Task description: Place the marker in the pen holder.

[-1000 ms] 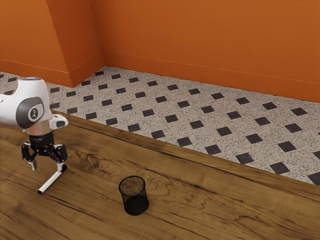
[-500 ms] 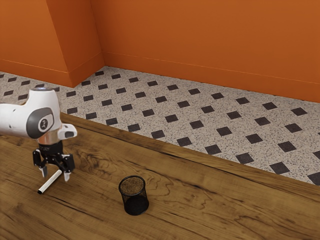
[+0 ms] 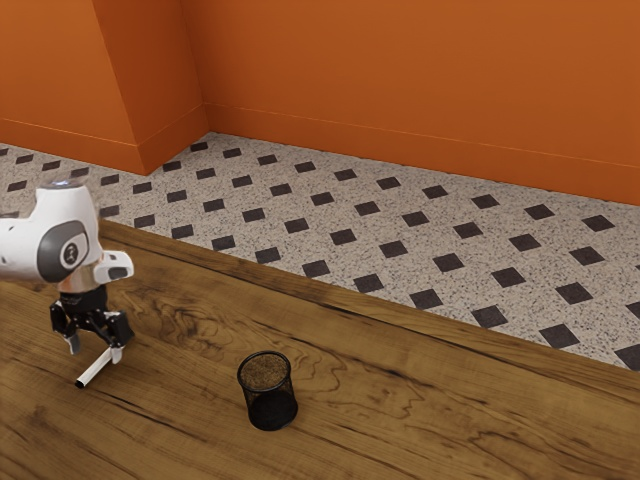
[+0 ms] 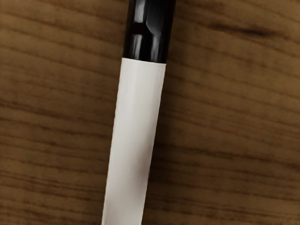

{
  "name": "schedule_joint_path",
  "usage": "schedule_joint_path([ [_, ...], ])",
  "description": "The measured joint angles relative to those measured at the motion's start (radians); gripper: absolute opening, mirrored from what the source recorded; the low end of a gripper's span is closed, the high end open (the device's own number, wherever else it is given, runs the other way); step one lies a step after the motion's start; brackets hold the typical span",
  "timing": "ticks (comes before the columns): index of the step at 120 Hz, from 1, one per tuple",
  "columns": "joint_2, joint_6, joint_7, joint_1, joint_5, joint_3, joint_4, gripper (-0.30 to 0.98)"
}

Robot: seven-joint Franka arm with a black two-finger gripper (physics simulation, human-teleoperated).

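Marker [image 3: 94, 370] lies on the table [image 3: 180, 430] under the gripper [image 3: 95, 352], whose fingers stand spread; whether either touches it, I cannot tell. The pen holder [image 3: 270, 407] stands well apart.

The marker [image 4: 133, 117] is finished in white along its barrel and in glossy black at the end section. The mesh pen holder [image 3: 265, 352] is coloured black. The tabletop [image 3: 400, 400] is rendered in brown wood, marked by darker streaks and curved grain. The floor [image 3: 417, 240] is patterned with dark diamonds on speckled pale grey. The walls [image 3: 400, 80] are coloured orange. The robot arm [image 3: 55, 212] is finished in white with a dark grey panel; the gripper [image 3: 96, 353] is black, tipped in pale grey.
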Motion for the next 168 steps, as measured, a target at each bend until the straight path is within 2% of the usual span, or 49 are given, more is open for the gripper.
schedule_joint_path([
  [100, 0.112, 0.099, 0.214, 0.031, -0.088, 0.014, 0.069, 0.65],
  [134, 0.107, 0.103, 0.273, 0.035, -0.103, 0.014, 0.067, 0.12],
  [150, 0.106, 0.107, 0.292, 0.035, -0.103, 0.014, 0.065, 0.00],
  [168, 0.105, 0.113, 0.299, 0.035, -0.095, 0.014, 0.063, -0.07],
])
